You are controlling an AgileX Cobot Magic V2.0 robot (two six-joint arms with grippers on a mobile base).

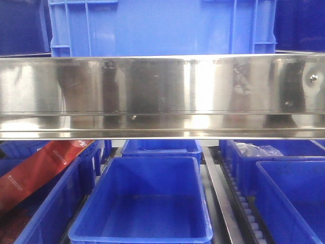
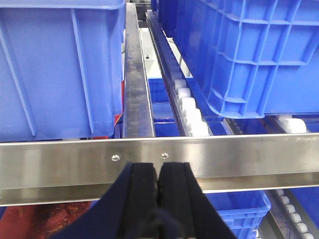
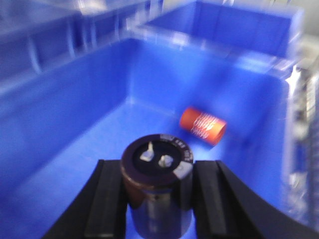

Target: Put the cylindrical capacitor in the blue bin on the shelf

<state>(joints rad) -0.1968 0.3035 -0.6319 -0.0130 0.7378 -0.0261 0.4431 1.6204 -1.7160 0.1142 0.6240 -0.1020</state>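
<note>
In the right wrist view my right gripper (image 3: 157,191) is shut on the cylindrical capacitor (image 3: 158,194), a dark stubby cylinder with two silvery terminals on its end. It hangs inside a blue bin (image 3: 65,104), above the bin's floor. My left gripper (image 2: 158,199) is shut and empty, just in front of the shelf's steel front rail (image 2: 224,159). The front view shows the shelf's broad mirror-like rail (image 1: 162,96) and an empty blue bin (image 1: 144,203) below it. Neither gripper shows in the front view.
An orange-red cylinder (image 3: 203,125) lies on the bin floor near the right wall. Large blue crates (image 2: 55,69) stand on the roller tracks (image 2: 187,107). More blue bins (image 1: 289,188) flank the middle one. A red-brown box (image 1: 35,170) leans at the lower left.
</note>
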